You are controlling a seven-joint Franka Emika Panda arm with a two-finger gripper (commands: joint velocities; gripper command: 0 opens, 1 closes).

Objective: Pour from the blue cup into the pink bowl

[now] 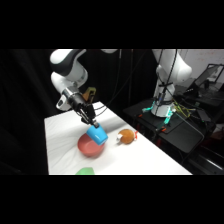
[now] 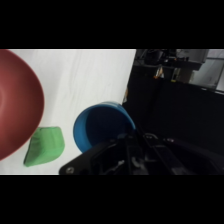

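While the gripper [image 1: 93,121] grips the tilted cup [image 1: 97,134] by its rim, the cup hangs over the bowl [image 1: 90,147] on the table [image 1: 145,157]. A green item [image 2: 44,145] and brown lump [image 1: 127,136] lie nearby. No writing is legible.

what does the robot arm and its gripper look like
The arm is glossy white with rounded, bulbous joint housings and darker bands at the joints. It ends in a black gripper, whose boxy black linkage fills the bottom of the wrist view. No markings can be made out.
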